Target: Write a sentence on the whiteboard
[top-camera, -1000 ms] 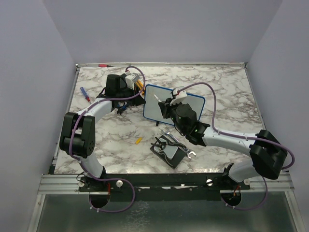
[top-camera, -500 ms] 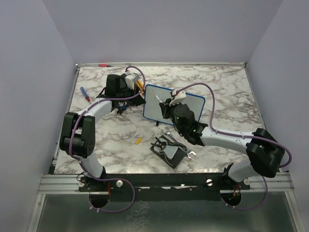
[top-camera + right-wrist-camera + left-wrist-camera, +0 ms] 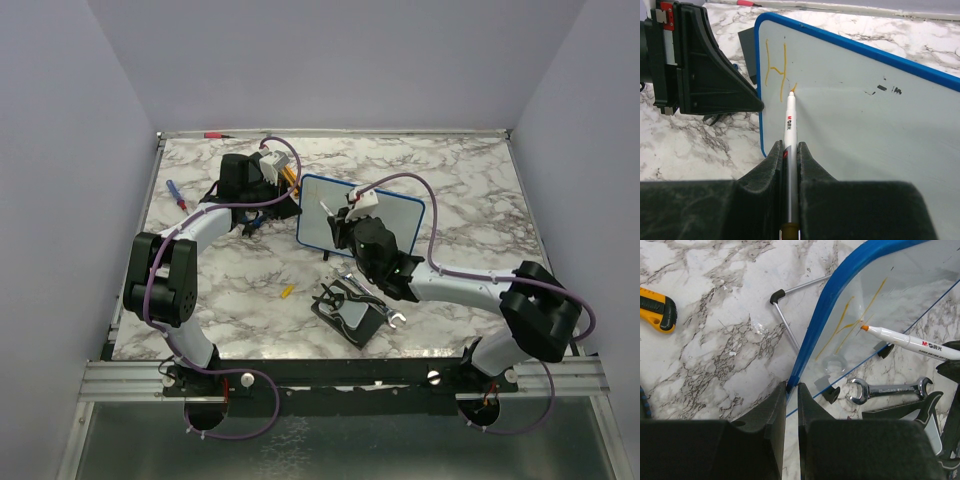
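Observation:
The whiteboard (image 3: 400, 215), white with a blue rim, stands tilted at mid table; it also shows in the right wrist view (image 3: 875, 125) and the left wrist view (image 3: 900, 295). My left gripper (image 3: 792, 390) is shut on its left blue edge. My right gripper (image 3: 789, 150) is shut on a white marker (image 3: 789, 125) whose orange tip touches the board. The sentence (image 3: 776, 67) is an orange "H" and a short stroke beside it, near the board's top left corner; its strokes also show in the left wrist view (image 3: 847, 325).
A black pad (image 3: 350, 315) with a wrench (image 3: 890, 388) lies in front of the board. An orange-black tool (image 3: 657, 307) lies left of it. A blue-red screwdriver (image 3: 176, 194) and a small orange piece (image 3: 287, 291) lie on the marble table (image 3: 470, 180).
My right gripper has moved the marker a little down along the board. The left arm and the board have not moved.

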Action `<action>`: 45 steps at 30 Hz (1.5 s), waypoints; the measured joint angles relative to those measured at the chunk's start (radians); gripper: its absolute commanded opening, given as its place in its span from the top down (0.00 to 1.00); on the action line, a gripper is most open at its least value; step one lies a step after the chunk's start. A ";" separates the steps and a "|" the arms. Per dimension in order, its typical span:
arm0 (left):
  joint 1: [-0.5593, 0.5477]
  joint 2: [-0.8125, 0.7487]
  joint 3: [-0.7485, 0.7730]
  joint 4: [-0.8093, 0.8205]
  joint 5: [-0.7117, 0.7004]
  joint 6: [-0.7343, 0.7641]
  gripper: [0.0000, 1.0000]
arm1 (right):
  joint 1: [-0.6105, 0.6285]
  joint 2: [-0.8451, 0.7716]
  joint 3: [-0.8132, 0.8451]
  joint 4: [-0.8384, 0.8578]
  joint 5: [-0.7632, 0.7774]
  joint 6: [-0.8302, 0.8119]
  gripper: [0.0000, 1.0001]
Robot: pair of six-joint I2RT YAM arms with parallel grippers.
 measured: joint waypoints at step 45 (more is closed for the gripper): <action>-0.002 0.000 0.000 0.001 -0.009 0.007 0.87 | 0.008 -0.031 -0.013 -0.031 0.043 -0.022 1.00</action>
